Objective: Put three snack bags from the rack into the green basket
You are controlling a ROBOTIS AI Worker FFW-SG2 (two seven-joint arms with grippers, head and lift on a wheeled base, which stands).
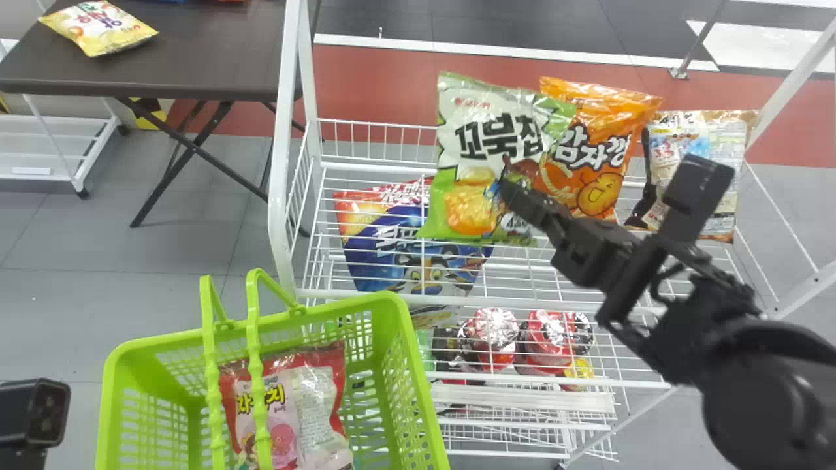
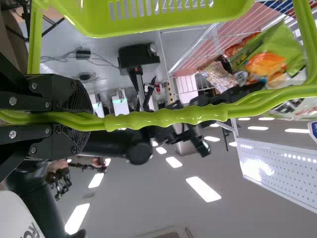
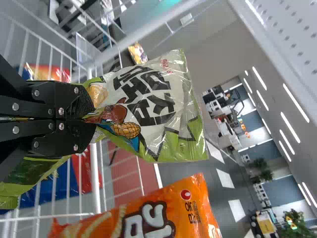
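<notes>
One pink bag (image 1: 317,408) lay in the basket (image 1: 390,307); the right gripper (image 3: 91,115) was clamped closed on a green bag (image 3: 153,99) (one more to come).

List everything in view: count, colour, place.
Basket: 1, green, lower left, head view
Basket handles: 2, green, across basket
Pink bag: 1, pink-red, in basket
Chip bag: 1, green-white, over rack
Rack: 1, white, centre to right
Orange bag: 1, orange, rack
Blue-red packaging: count unclear, rack's left
Pale packaging: count unclear, rack's right
Red packs: several, lower shelf
Table: 1, dark, upper left
Yellow bag: 1, yellow, on table
Left end effector: 1, black, gripping handles
Right end effector: 1, black, gripping chip bag
</notes>
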